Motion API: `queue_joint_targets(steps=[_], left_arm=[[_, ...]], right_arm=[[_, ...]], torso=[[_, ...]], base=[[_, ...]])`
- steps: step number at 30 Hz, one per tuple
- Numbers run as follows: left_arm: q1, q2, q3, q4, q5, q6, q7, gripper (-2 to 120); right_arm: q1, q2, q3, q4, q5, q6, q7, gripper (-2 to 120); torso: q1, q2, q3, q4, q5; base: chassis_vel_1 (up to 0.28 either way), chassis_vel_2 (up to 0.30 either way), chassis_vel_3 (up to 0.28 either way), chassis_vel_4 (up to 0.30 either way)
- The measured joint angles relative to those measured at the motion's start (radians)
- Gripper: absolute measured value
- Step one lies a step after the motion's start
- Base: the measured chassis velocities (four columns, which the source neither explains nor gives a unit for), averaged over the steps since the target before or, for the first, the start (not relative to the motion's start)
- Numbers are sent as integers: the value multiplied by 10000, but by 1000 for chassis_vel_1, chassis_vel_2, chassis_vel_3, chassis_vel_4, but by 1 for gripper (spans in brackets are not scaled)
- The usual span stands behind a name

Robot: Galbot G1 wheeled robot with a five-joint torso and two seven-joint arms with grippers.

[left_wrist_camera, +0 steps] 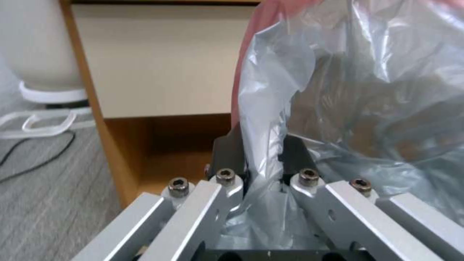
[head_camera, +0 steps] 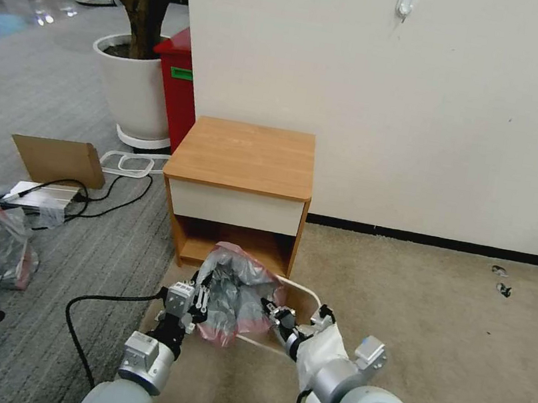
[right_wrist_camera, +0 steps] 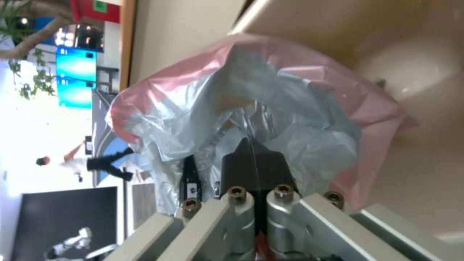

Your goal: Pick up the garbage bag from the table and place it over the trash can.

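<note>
Carpet before the table (head_camera: 242, 157): left gripper (head_camera: 199, 300) and right gripper (head_camera: 273, 311) each clamp the garbage bag (head_camera: 235, 291) over the trash can (head_camera: 304, 301); spreading its rim comes next.

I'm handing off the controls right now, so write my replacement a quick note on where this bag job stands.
Left gripper: shut on the thin translucent grey garbage bag with the pink-red rim, at its left edge.
Right gripper: shut on the bag's right side.
The bag is off the orange-brown wooden nightstand, held open between both grippers above the small cream-white plastic trash can in front of the nightstand.
Done: pickup, carry to the can.
Left: pull the rim down over the can's rim, release.
</note>
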Motion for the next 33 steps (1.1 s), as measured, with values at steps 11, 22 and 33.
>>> queue_joint_targets(steps=[11, 22, 33], left_arm=[[-137, 72, -113, -105, -1056, 522, -354, 7], [-326, 140, -297, -183, -1992, 843, -593, 7], [-588, 232, -493, -105, -2372, 909, -628, 7]], right_arm=[[-222, -415, 568, 533, -1802, -457, -1133, 0], [-432, -666, 1250, 604, -2254, -616, -1221, 0], [-771, -777, 1327, 1183, -2486, -1374, -1308, 10]], torso=[[0, 0, 0, 0, 0], [0, 0, 0, 0, 0], [0, 0, 1, 0, 0]], base=[[0, 0, 0, 0], [0, 0, 0, 0], [0, 0, 0, 0]])
